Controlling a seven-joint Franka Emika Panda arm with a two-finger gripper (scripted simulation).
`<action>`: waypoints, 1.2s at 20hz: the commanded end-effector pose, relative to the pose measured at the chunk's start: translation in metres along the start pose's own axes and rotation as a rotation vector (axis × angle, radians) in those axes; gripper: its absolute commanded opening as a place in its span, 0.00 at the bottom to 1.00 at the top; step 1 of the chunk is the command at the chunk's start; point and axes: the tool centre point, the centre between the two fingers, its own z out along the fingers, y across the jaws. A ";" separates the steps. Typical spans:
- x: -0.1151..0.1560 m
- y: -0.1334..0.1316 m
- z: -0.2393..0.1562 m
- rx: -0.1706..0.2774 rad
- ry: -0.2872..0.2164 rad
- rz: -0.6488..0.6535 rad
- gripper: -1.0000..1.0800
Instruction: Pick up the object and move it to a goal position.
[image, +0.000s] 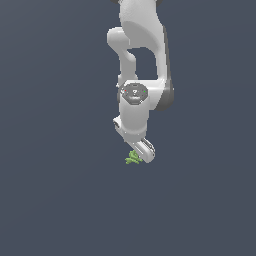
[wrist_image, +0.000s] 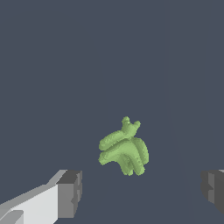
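Note:
The object is a tiny bright-green lumpy thing with short crossed prongs. In the exterior view the object (image: 132, 158) lies on the dark grey floor just below the white arm's hand. In the wrist view the object (wrist_image: 124, 150) sits between and a little beyond the two fingers. My gripper (image: 144, 153) is right over it in the exterior view, tilted toward the exterior view's right. In the wrist view the gripper (wrist_image: 142, 192) is open wide, with one grey pad (wrist_image: 70, 192) on one side and the other pad (wrist_image: 213, 189) at the frame edge. The fingers do not touch the object.
The white Franka arm (image: 140, 60) comes down from the top middle of the exterior view. The plain dark grey floor (image: 60, 190) fills the surroundings in both views.

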 end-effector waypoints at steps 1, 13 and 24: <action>0.001 0.000 0.005 -0.003 0.002 0.070 0.96; 0.003 -0.001 0.022 -0.011 0.011 0.317 0.96; 0.003 -0.001 0.026 -0.013 0.013 0.368 0.96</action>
